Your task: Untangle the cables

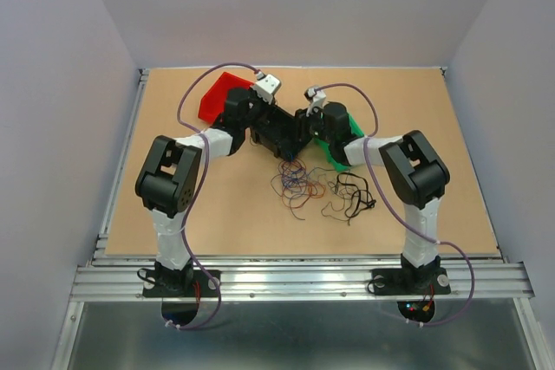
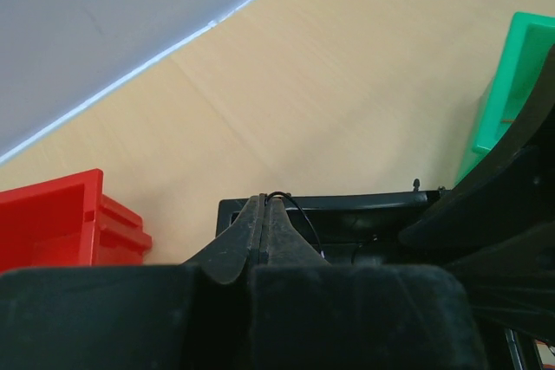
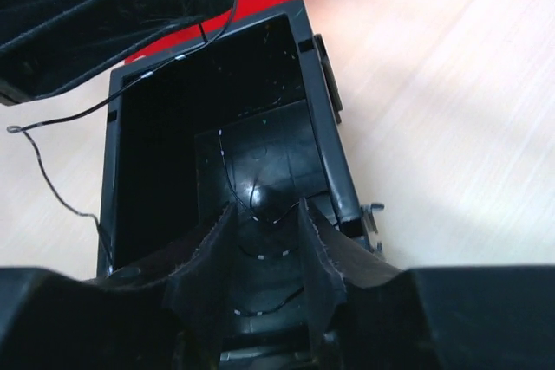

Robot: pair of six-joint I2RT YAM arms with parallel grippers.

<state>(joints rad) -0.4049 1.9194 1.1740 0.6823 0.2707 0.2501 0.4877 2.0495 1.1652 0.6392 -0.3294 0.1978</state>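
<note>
Pinching a thin black wire [image 2: 286, 198] between closed fingers, left end effector [image 2: 264, 201] is hovering over a black bin [image 3: 286, 67], right end effector [image 3: 266, 210] is hanging above it with fingers apart, loose cables [image 1: 299, 184] are lying tangled on the counter [image 1: 173, 119] nearby, red bin [image 1: 217, 101] and green bin [image 1: 328, 155] are flanking.

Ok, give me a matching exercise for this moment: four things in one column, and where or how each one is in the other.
Things
1 left fingers
2 right fingers
3 red bin
4 loose cables

Place or state
A spread on the table, outside any bin
B apart, over the black bin
C pressed together on a thin black wire
D furthest left of the bins

Pairs: 1-C, 2-B, 3-D, 4-A
</note>
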